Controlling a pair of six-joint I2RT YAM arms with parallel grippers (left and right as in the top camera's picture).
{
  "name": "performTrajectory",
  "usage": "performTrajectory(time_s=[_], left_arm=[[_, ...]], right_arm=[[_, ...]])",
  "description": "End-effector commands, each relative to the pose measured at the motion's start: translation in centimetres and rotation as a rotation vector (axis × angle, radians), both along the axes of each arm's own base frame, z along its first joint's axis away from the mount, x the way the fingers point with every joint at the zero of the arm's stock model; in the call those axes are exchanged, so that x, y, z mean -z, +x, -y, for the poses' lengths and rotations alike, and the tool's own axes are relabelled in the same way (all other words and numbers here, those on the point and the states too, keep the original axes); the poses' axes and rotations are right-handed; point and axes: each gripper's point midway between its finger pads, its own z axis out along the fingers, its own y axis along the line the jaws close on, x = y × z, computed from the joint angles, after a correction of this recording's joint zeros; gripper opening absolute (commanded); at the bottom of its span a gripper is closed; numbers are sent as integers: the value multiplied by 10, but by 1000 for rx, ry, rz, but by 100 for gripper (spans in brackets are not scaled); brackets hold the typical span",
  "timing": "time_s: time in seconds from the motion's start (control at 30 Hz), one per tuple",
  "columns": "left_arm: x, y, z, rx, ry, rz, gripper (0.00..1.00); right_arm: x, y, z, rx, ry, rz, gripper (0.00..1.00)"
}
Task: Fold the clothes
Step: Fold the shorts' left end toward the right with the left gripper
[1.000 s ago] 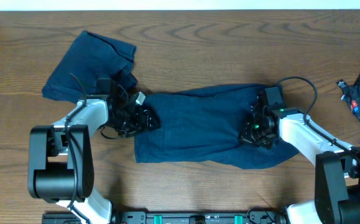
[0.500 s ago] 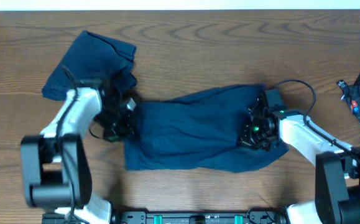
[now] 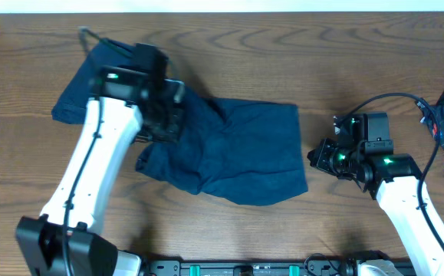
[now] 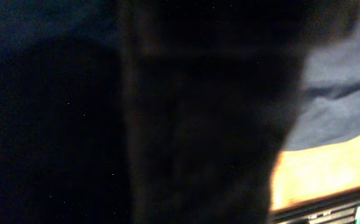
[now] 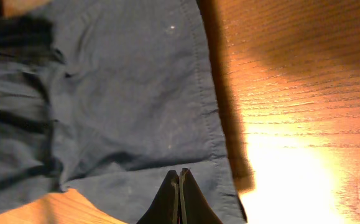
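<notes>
My left gripper (image 3: 162,121) is clenched on the left edge of the dark navy-blue fabric shorts (image 3: 245,153). My right gripper (image 5: 180,180) is closed and empty. The cloth looks limp and light, so I'd pinch the hem corners.

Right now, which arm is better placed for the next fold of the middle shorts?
Left. The left hand looks shut on the left edge of the shorts, ready to pull it over; the right hand is shut, empty, beside the right edge.

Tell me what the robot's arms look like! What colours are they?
The left arm and right arm are smooth white tubes with chunky black joints. Each has small green lights and a thin black cable looping off it. The right gripper has dark, pointed fingers.
</notes>
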Motion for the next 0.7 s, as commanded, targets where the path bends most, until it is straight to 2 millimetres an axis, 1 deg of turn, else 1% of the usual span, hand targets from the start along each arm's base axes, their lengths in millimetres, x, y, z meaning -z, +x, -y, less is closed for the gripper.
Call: performTrajectory(time_s=[0.0, 0.1, 0.17, 0.2, 0.33, 0.5, 0.57, 0.67], left_arm=[[2, 2, 0, -39, 95, 19, 6], [2, 4, -5, -73, 141, 34, 6], [2, 5, -9, -86, 147, 36, 6], [2, 5, -11, -92, 147, 36, 6], [2, 6, -18, -116, 148, 31, 6], [2, 6, -24, -136, 150, 23, 6], [2, 6, -24, -136, 151, 21, 6], [2, 5, -24, -136, 152, 18, 6]], right_arm=[[-6, 2, -4, 16, 44, -9, 1], [0, 4, -8, -19, 32, -1, 1], [5, 10, -14, -122, -5, 56, 1], [12, 10, -15, -152, -33, 54, 1], [48, 2, -11, -157, -104, -66, 1], [95, -13, -12, -178, -124, -230, 1], [109, -20, -15, -194, -132, -280, 1], [120, -34, -21, -205, -126, -357, 1]])
